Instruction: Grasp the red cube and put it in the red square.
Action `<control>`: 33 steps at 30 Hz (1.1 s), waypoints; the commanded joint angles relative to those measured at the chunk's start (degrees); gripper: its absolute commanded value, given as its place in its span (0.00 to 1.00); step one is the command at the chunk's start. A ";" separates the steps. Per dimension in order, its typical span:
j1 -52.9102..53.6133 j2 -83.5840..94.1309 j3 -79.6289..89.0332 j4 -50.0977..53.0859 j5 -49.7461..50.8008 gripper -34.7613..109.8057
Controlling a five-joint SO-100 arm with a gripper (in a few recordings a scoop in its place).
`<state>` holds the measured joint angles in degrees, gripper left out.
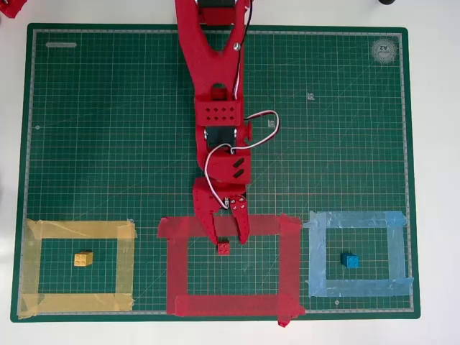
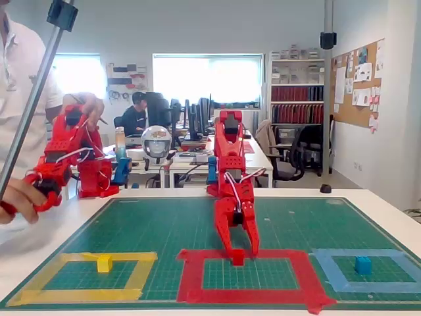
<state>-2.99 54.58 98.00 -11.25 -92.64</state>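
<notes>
While reaching down at lower centre of the overhead view, end effector [image 1: 230, 238] straddling the red cube [image 1: 224, 248], fingers not pinching it. Sitting just inside the top strip of the red square [image 1: 226, 304], so nearly finished; only withdrawing remaining.

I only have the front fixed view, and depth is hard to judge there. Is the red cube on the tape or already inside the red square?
Observer: From overhead, the red cube lies on green mat just inside the red square, right by the inner edge of the strip nearest the arm.
Operator: Where is the gripper relative to it?
Observer: The gripper reaches across that same strip, with a fingertip on either side of the cube. They do not pinch it.
Operator: How deep into the square is it?
Observer: Barely. Most of the interior lies between the cube and the opposite strip.
</notes>
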 commanded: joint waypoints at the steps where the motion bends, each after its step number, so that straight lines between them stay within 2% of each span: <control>1: -0.18 14.94 6.77 -0.53 0.70 0.38; 6: -0.18 33.13 23.29 -0.44 1.23 0.38; 12: 0.44 62.14 51.94 -0.44 1.23 0.38; 21: 2.72 95.45 81.30 0.70 2.64 0.36; 25: 2.72 104.33 82.79 12.57 4.48 0.23; 29: 2.90 106.79 82.97 19.60 5.36 0.23; 33: 2.29 111.01 83.06 31.46 5.36 0.23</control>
<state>-0.62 161.19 180.53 11.51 -87.71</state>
